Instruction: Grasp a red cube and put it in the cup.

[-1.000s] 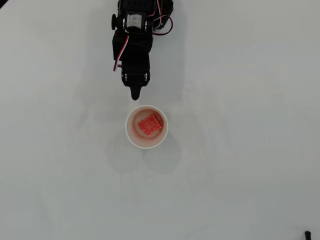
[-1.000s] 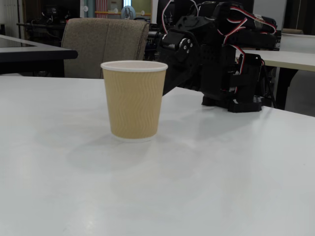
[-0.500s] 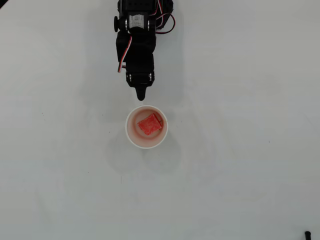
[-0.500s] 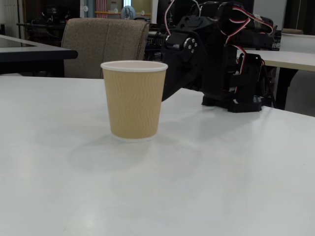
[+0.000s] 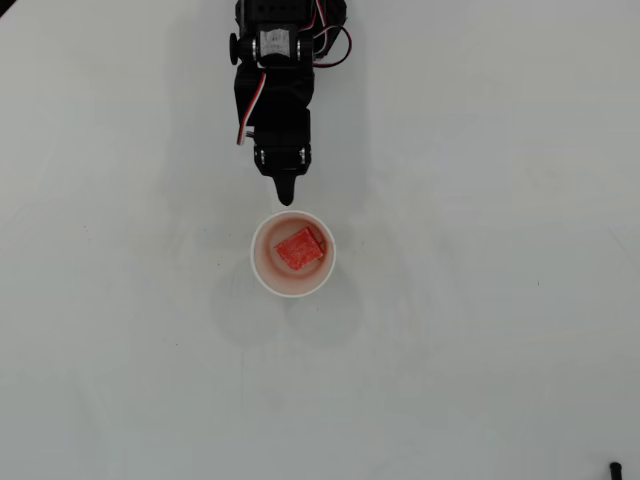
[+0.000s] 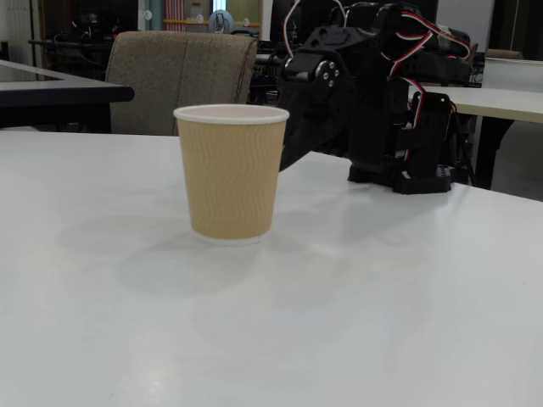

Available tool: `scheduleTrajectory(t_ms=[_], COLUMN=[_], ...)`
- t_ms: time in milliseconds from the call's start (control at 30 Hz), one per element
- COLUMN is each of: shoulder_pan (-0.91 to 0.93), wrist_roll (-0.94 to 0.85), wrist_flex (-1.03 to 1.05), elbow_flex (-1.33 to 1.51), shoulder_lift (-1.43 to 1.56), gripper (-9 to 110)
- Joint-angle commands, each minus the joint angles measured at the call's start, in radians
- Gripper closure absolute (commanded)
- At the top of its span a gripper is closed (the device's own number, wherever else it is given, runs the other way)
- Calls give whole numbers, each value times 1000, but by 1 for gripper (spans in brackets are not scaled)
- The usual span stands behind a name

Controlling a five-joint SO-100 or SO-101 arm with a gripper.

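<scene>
The red cube (image 5: 300, 248) lies inside the cup (image 5: 255, 262), resting on its bottom toward the right side. From the side, the cup (image 6: 231, 174) stands upright on the white table with a tan ribbed wall and a white rim, and the cube is hidden within it. My gripper (image 5: 286, 198) hangs just beyond the cup's far rim in the overhead view, its black fingers closed to a single point with nothing between them. In the fixed view the cup hides the fingertips.
The black arm base (image 6: 416, 127) with red and white wires stands at the table's far right. A grey chair (image 6: 182, 76) sits behind the table. A small black object (image 5: 615, 467) lies at the lower right corner of the overhead view.
The gripper tip has shifted slightly rightward and a little closer to the cup's rim. The cube and cup have stayed still.
</scene>
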Motion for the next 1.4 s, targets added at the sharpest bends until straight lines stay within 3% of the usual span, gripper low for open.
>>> scheduleTrajectory(t_ms=[0,433,1367], shoulder_pan=[3,57,26], wrist_roll=[14,268,259], wrist_flex=[-21,-49,-28], elbow_flex=[75,75,75], shoulder_lift=[15,15,14], gripper=[101,101,101])
